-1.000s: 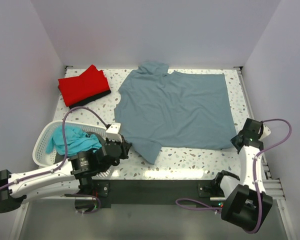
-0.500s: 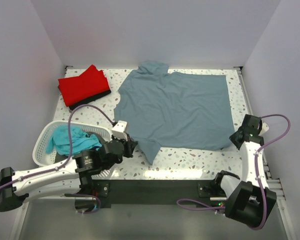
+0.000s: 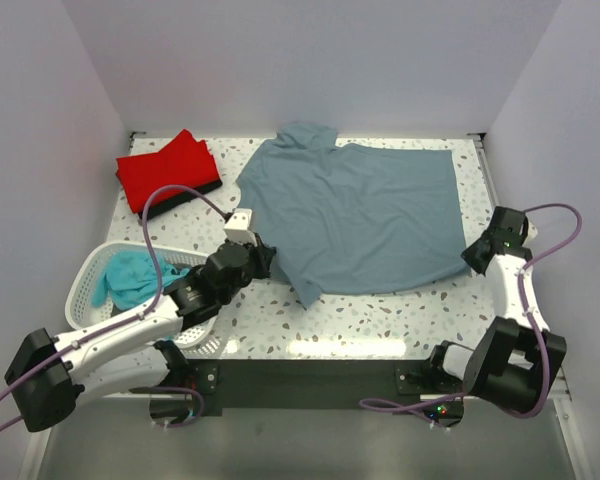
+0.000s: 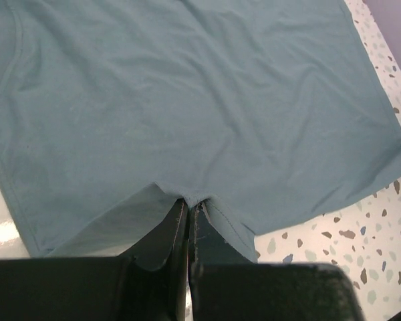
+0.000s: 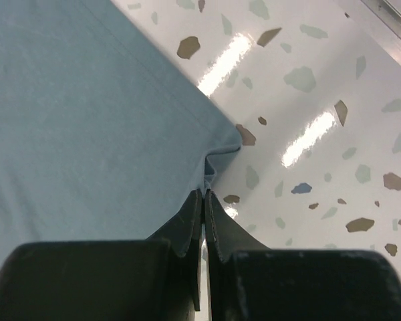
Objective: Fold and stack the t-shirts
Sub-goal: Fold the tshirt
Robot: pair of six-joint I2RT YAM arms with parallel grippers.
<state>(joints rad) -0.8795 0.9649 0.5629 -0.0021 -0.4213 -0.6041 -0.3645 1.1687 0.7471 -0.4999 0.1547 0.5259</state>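
Pinching the grey-blue t-shirt (image 3: 360, 215) from both sides, both pincers were closed tight on cloth. The left gripper (image 4: 188, 212) held its edge at the shirt's 8 o'clock, and the right gripper (image 5: 204, 200) held a hem corner at 4 o'clock. The shirt lay spread across the middle of the table (image 3: 380, 318). The red t-shirt (image 3: 167, 168) lay at the table's 10 o'clock, and the teal t-shirt (image 3: 130, 278) lay in the basket (image 3: 77, 300) at 8 o'clock.

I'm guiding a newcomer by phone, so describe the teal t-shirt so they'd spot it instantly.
On the speckled table, look near left for the white lattice basket. The teal t-shirt lies crumpled inside it; the grey-blue t-shirt is spread out and the red t-shirt folded, both outside the basket.
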